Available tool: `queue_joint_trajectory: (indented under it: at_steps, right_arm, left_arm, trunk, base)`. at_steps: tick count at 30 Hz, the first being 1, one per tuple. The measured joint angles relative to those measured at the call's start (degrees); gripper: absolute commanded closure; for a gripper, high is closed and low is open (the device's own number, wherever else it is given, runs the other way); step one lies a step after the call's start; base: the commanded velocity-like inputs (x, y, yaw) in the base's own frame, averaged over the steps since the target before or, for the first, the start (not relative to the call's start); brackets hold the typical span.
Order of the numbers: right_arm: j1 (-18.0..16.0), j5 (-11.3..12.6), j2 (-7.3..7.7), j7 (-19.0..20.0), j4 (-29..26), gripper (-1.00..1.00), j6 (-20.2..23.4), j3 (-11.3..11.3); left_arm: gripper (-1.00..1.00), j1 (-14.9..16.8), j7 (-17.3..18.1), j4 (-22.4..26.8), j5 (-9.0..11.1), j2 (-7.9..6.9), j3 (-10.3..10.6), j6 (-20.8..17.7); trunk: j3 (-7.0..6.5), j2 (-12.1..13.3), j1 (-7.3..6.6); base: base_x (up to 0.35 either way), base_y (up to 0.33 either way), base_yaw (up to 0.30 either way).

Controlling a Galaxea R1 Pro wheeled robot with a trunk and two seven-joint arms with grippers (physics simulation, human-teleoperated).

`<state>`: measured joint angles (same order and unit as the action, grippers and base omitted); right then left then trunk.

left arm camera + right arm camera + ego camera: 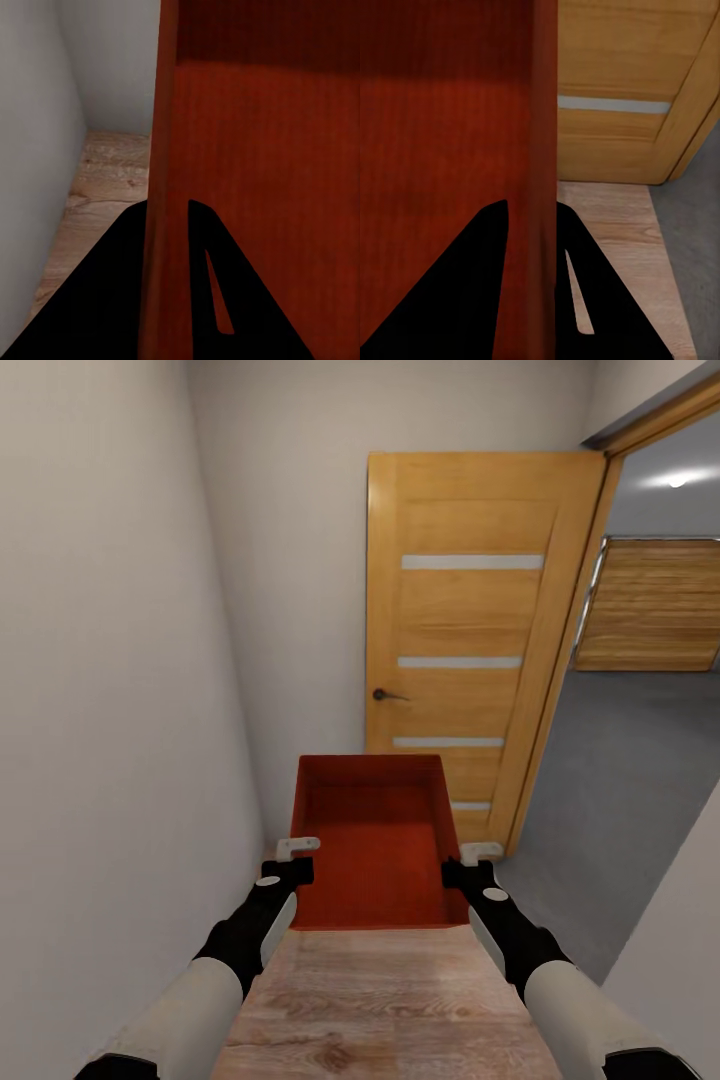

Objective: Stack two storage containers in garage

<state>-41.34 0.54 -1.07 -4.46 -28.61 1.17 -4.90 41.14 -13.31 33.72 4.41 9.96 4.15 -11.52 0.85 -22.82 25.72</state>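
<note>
Storage container [372,840] between both grippers.

My head camera looks forward and down over both arms onto the storage container [372,840], with the wooden door [470,630] ahead. Each wrist camera sits tight against one side wall of that container, sighting along its fingers; the right one shares the door [622,82] with my head view
</note>
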Motion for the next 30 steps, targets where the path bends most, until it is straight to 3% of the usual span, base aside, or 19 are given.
queue_joint_trajectory:
  at_steps: [17, 30]
  right_arm:
    - [-0.05, -0.25, -0.01, 0.06, -0.55, 1.0, -0.03, 0.14]
    - [-0.06, -0.33, -0.01, 0.1, -0.63, 1.0, -0.03, 0.2]
  left_arm:
    - [1.0, -0.05, -0.16, 0.82, 0.29, -0.02, 0.17, -0.06]
    - [1.0, -0.05, -0.21, 0.96, 0.26, -0.04, 0.29, -0.11]
  trunk:
    - [0.0, 0.0, 0.0]
    - [0.0, 0.01, 0.03]
  base:
    - [0.317, 0.0, 0.0]
    - [0.039, 0.0, 0.0]
